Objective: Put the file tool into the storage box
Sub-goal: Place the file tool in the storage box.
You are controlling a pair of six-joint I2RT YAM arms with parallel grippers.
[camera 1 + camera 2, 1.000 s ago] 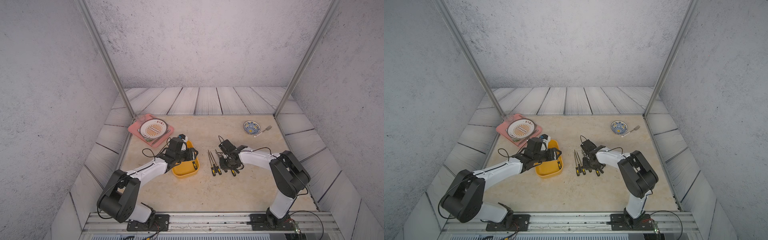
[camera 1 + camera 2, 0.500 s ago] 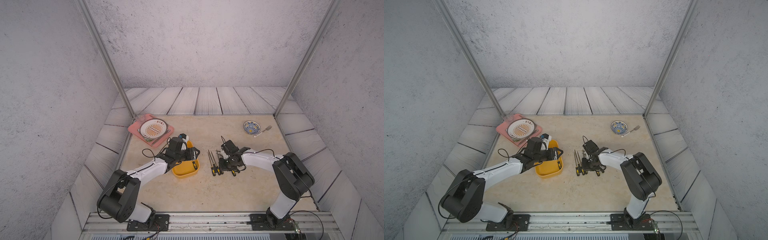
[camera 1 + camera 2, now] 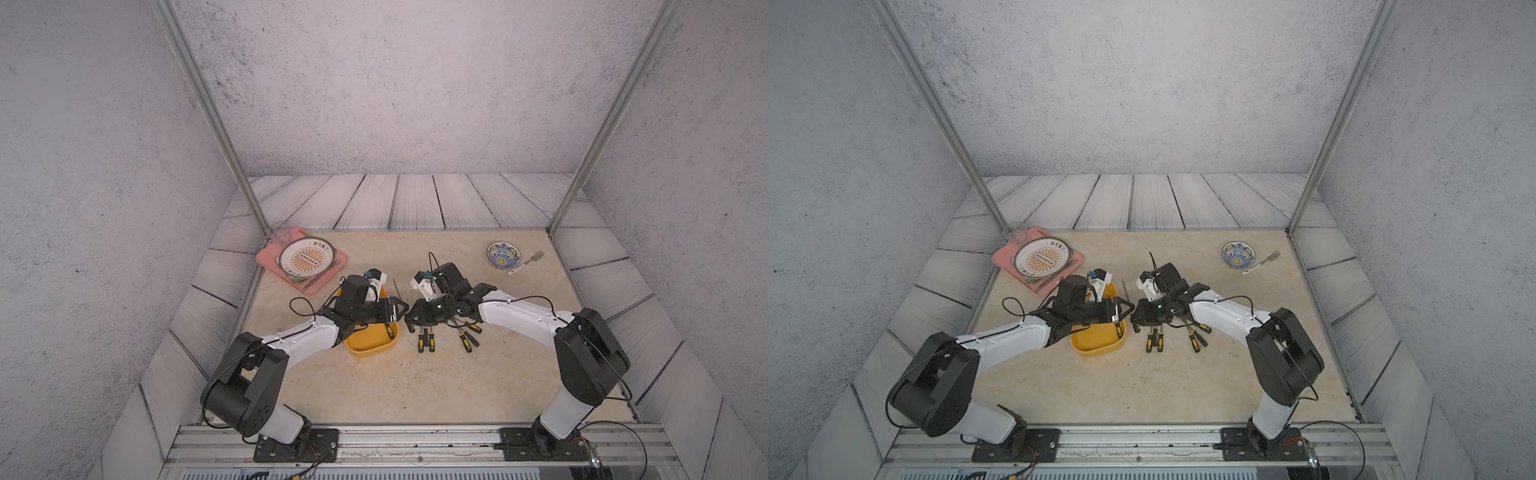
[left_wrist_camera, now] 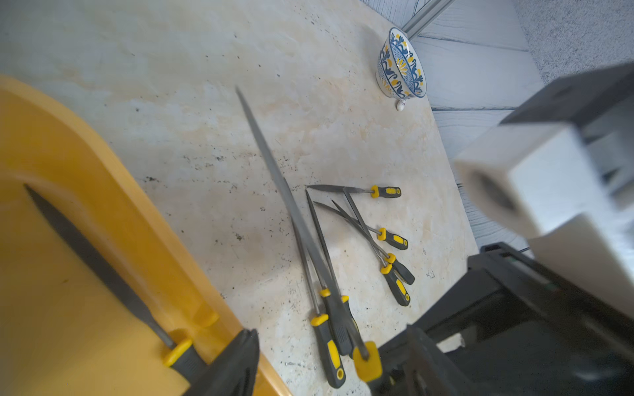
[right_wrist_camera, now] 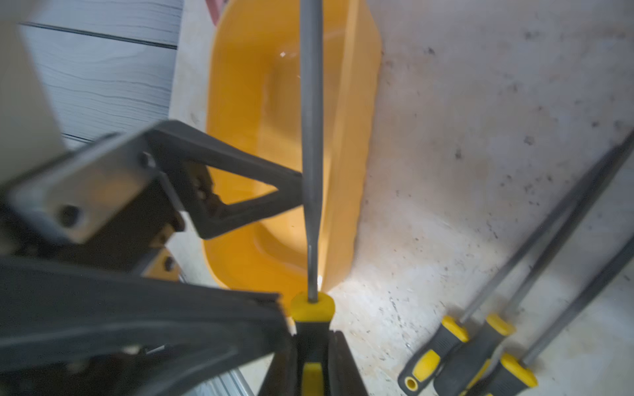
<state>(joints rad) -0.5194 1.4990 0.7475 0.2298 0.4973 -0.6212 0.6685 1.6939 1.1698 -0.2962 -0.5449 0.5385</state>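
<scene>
The yellow storage box (image 3: 372, 348) (image 3: 1096, 348) (image 4: 68, 164) (image 5: 356, 103) lies left of centre with one file tool (image 3: 389, 331) (image 4: 103, 264) inside. My right gripper (image 3: 411, 320) (image 3: 1136, 320) (image 5: 314, 363) is shut on the black-and-yellow handle of another file tool (image 4: 302, 226) (image 5: 310, 120), held just right of the box with its blade (image 3: 397, 286) pointing away. My left gripper (image 3: 401, 316) (image 3: 1127, 311) (image 4: 326, 370) is open at the box's right edge. Its fingertips (image 5: 288, 192) lie right beside the held blade.
Several loose files (image 3: 426, 338) (image 3: 1196, 338) (image 4: 391, 240) (image 5: 480, 336) lie on the table right of the box. A pink tray (image 3: 270, 257) with a plate sits far left. A blue bowl (image 3: 503, 254) and fork (image 3: 527, 262) sit far right.
My right gripper has closed on a file from the loose group and carried it left to the box's edge. My left gripper has opened wider and shifted slightly right.
</scene>
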